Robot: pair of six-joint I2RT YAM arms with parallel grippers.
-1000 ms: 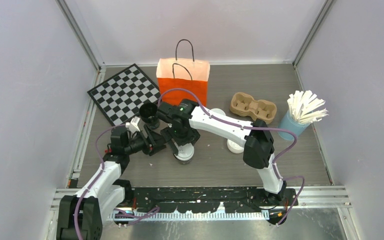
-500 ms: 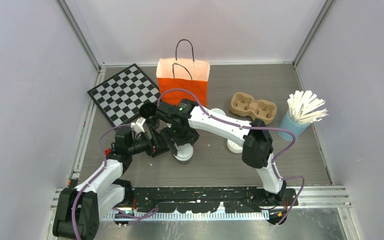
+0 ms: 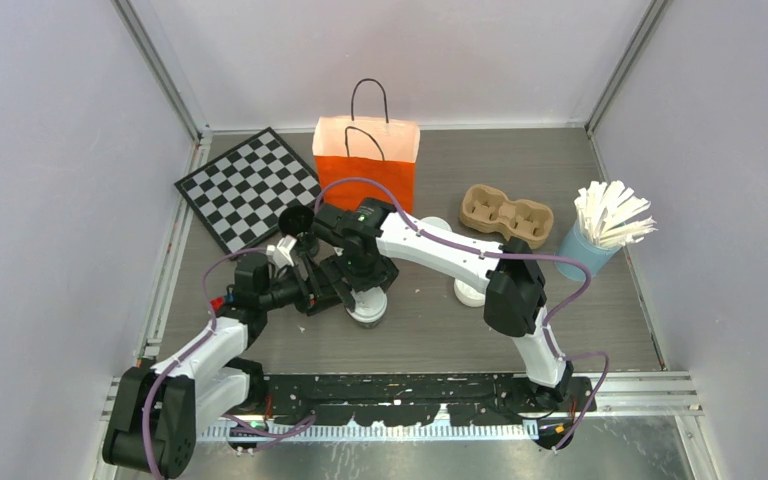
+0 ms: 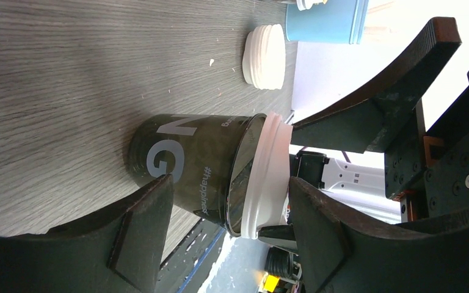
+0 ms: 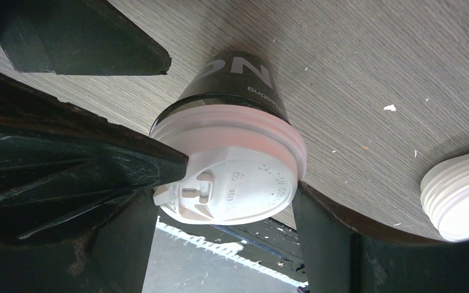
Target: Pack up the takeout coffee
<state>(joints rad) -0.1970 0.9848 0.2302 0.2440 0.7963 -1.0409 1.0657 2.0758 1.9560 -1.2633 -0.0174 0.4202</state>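
On the grey wooden worktop stands a tall orange paper bag, its top open so things can go in. Just in front of the bag, both arms meet. The right end effector pinches the small dark coffee cup with a round white plastic lid by its top rim, so it cannot tip. The left end effector is spread wide, one finger over the lid, the other low beside the cup, likely ready to take it. The cup is not in the bag yet.
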